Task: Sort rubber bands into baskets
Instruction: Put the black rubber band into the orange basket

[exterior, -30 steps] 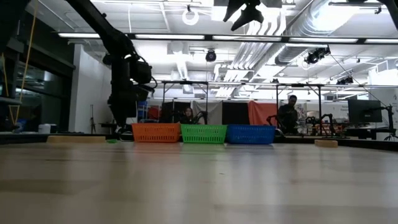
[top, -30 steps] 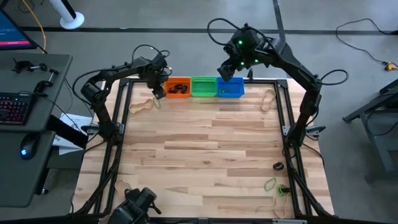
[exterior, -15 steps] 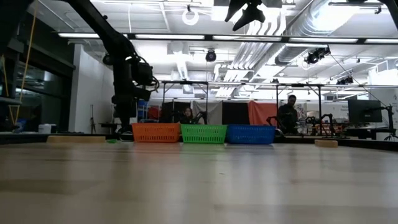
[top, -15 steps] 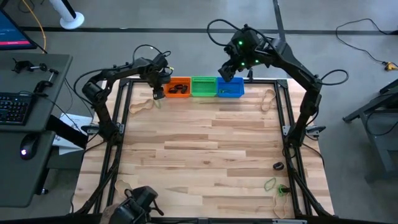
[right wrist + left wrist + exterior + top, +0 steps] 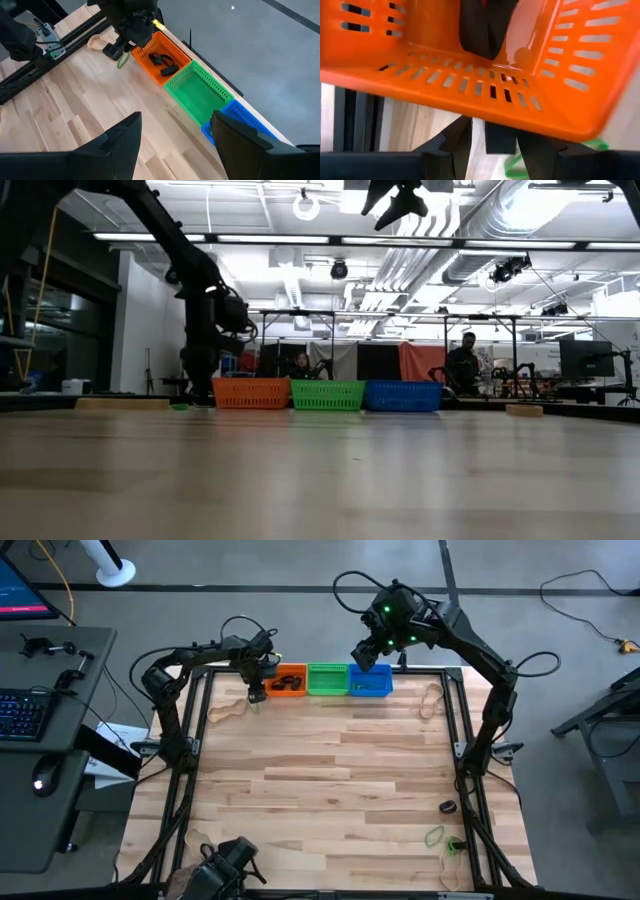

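Black bands [image 5: 162, 62] lay in the orange basket [image 5: 172, 50]; green basket [image 5: 200, 92] bare. Left tool [image 5: 256, 692] was part open near a green band [image 5: 122, 61]; right tool [image 5: 368, 652] gaped over the tabletop [image 5: 330, 780].

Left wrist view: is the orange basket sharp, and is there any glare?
Left wrist view: the orange basket fills the frame, soft and slightly blurred, with a shiny highlight inside. Low view: the near table is out of focus; ceiling lamps glare.

No text or label can be read anywhere.

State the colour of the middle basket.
Green, clearest in the right wrist view.
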Action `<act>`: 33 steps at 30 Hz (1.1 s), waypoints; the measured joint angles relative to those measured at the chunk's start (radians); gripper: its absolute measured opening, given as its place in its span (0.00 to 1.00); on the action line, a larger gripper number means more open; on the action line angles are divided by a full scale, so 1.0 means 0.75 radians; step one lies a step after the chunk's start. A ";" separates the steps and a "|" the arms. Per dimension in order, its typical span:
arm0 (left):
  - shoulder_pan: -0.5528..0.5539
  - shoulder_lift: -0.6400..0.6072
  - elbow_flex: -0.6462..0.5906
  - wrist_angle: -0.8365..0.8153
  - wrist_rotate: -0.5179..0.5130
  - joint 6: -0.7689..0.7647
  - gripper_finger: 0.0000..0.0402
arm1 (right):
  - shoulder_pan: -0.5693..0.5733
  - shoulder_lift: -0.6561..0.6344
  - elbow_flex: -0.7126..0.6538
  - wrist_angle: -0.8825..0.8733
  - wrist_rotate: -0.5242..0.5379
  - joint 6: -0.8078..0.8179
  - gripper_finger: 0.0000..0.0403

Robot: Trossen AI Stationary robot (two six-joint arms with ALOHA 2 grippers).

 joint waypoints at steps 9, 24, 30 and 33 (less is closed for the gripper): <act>0.004 0.034 0.000 -0.006 -0.035 -0.059 0.31 | 0.000 0.000 0.000 0.000 0.000 0.010 0.56; 0.062 -0.335 0.064 -0.009 -0.180 -0.420 0.00 | 0.000 -0.004 0.000 -0.026 0.000 -0.052 0.56; -0.005 -0.444 0.063 0.016 0.174 -0.712 0.00 | 0.000 -0.039 0.000 -0.177 0.113 -0.104 0.56; -0.110 -0.426 0.019 0.139 0.223 -0.807 0.00 | -0.002 -0.058 0.001 -0.261 0.144 -0.105 0.56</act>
